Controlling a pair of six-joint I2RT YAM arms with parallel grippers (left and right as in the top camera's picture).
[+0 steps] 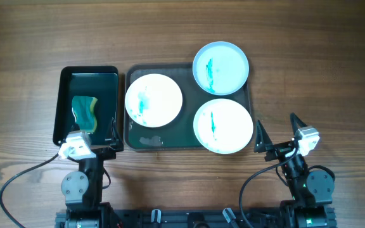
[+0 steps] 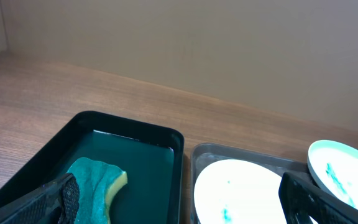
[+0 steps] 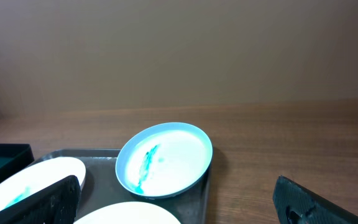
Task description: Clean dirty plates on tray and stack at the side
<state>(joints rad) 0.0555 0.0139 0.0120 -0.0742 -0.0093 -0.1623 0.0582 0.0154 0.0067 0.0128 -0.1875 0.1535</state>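
Teal smears mark all three plates in the overhead view: a white plate (image 1: 154,98) at 9 o'clock on the grey tray (image 1: 163,144), a pale blue plate (image 1: 220,68) at 1 o'clock overhanging the rim, and a second white plate (image 1: 224,125) at 5 o'clock. Just beside the tray, at its 9 o'clock, a black basin (image 1: 61,101) holds a teal-and-yellow sponge (image 1: 85,113). The left gripper (image 1: 86,134) sits at the basin's 6 o'clock edge and the right gripper (image 1: 276,130) off the tray's 4 o'clock corner, both with fingers spread and empty. The left wrist view shows the sponge lying at 7 o'clock between wide-apart fingers (image 2: 61,200). The right wrist view faces the blue plate, fingers (image 3: 45,202) apart, touching nothing. Cleaning looks not yet begun, with no plate stacked at the side. The next move probably calls for the right arm to reach out and grasp a plate.
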